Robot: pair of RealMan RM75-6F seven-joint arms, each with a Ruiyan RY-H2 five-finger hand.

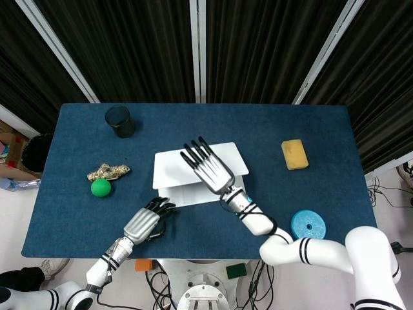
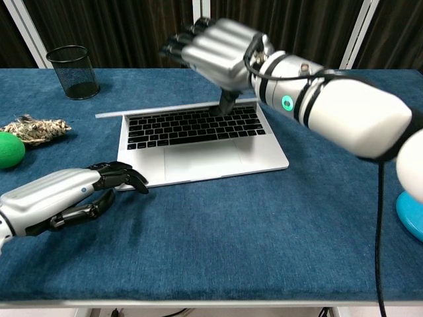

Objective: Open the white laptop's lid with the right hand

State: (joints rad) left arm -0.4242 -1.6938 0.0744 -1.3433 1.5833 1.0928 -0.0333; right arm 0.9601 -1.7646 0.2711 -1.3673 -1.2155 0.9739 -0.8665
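The white laptop (image 2: 198, 162) sits mid-table, partly opened, with its keyboard (image 2: 192, 125) showing in the chest view. From the head view its lid (image 1: 171, 166) slopes up over the base (image 1: 187, 194). My right hand (image 1: 208, 166) (image 2: 215, 49) grips the lid's front edge, fingers spread over the top and thumb (image 2: 225, 102) underneath. My left hand (image 1: 145, 223) (image 2: 79, 195) lies on the table at the laptop's front left corner. Its fingertips (image 2: 132, 178) touch the base and it holds nothing.
A black mesh cup (image 1: 120, 121) stands at the back left. A green ball (image 1: 100, 187) and a crumpled scrap (image 1: 108, 171) lie left of the laptop. On the right are a yellow sponge (image 1: 294, 154) and a blue disc (image 1: 308, 227).
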